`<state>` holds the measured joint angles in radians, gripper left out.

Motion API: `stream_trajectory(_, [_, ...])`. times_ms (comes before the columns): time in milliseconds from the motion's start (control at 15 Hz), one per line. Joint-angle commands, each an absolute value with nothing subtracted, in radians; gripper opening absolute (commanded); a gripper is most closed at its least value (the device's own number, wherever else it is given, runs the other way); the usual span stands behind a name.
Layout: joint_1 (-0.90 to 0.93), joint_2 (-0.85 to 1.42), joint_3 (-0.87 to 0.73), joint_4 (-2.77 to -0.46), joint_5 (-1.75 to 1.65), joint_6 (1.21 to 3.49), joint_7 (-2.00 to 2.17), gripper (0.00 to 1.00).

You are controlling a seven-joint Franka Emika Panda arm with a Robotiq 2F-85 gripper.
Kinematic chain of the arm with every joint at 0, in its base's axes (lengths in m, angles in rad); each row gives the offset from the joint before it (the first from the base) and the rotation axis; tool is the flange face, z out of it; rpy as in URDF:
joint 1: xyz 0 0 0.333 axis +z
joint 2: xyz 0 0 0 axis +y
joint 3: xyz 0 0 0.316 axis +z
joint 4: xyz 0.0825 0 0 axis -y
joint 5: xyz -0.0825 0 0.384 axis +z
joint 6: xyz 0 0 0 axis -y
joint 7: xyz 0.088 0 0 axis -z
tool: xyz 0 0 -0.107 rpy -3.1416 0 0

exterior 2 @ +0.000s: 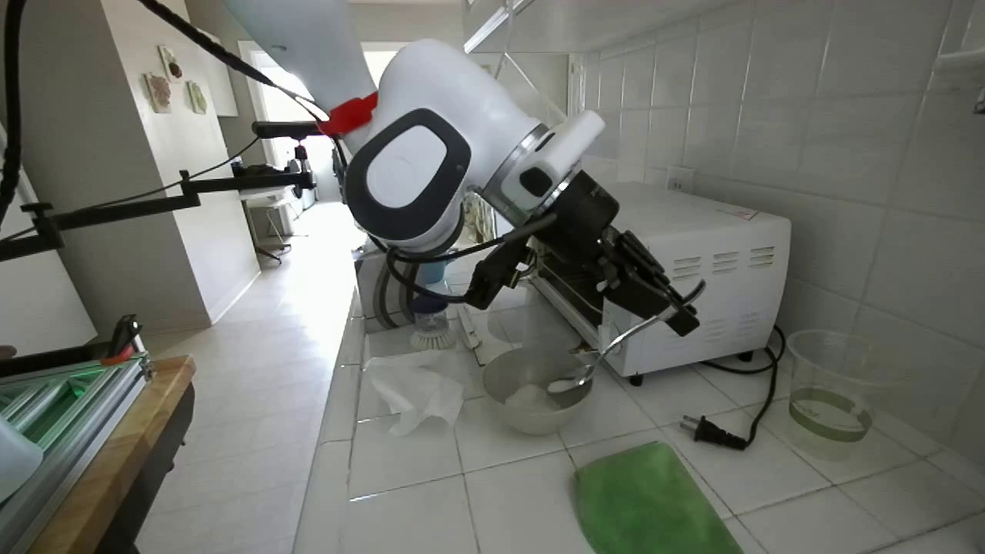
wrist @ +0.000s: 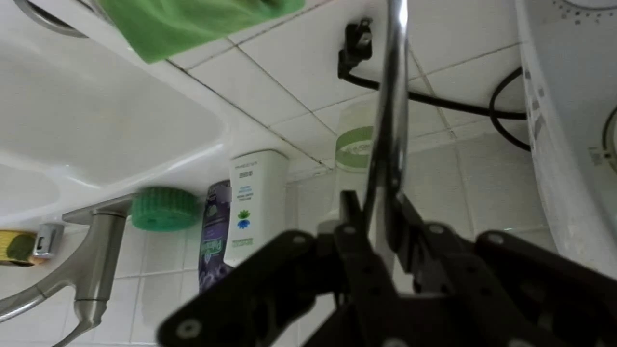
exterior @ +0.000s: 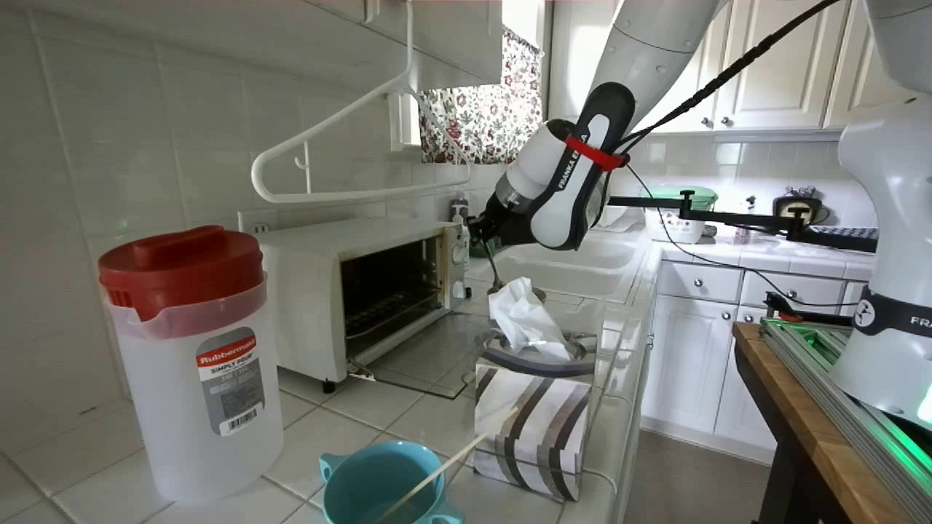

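Note:
My gripper (exterior 2: 681, 312) is shut on the handle of a metal spoon (exterior 2: 635, 329). The handle's hooked end sticks out past the fingers. The spoon slants down, and its head lies over a pale bowl (exterior 2: 531, 423) holding something white; whether it touches the contents I cannot tell. From the wrist, the shiny handle (wrist: 396, 72) runs up from between the dark fingers. In an exterior view the gripper (exterior: 477, 229) is small, with the spoon (exterior: 496, 273) hanging below it behind the tissue (exterior: 528, 320). A white toaster oven (exterior 2: 708, 265) with its door down stands beside the gripper.
A striped tissue box (exterior: 531, 429), a red-lidded pitcher (exterior: 193, 378) and a teal cup (exterior: 349, 487) with a stick stand on the counter. Nearby lie a green cloth (exterior 2: 654, 500), a plug (exterior 2: 716, 433) and a clear tub (exterior 2: 831, 415). A hanger (exterior: 357, 195) hangs above the oven. A sink (wrist: 106, 111) adjoins.

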<state>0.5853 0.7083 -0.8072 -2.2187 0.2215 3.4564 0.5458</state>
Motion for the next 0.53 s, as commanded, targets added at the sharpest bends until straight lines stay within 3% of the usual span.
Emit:
stream_trajectory(0, [0.6, 0.725, -0.777, -2.241, 0.378, 3.539, 0.413, 0.05])
stream_trajectory(67, [0.638, 0.75, -0.829, -2.252, 0.295, 3.551, 0.526, 0.05])
stream_trajectory(467, [0.629, 0.742, -0.774, -2.25, 0.448, 3.571, 0.376, 0.05])
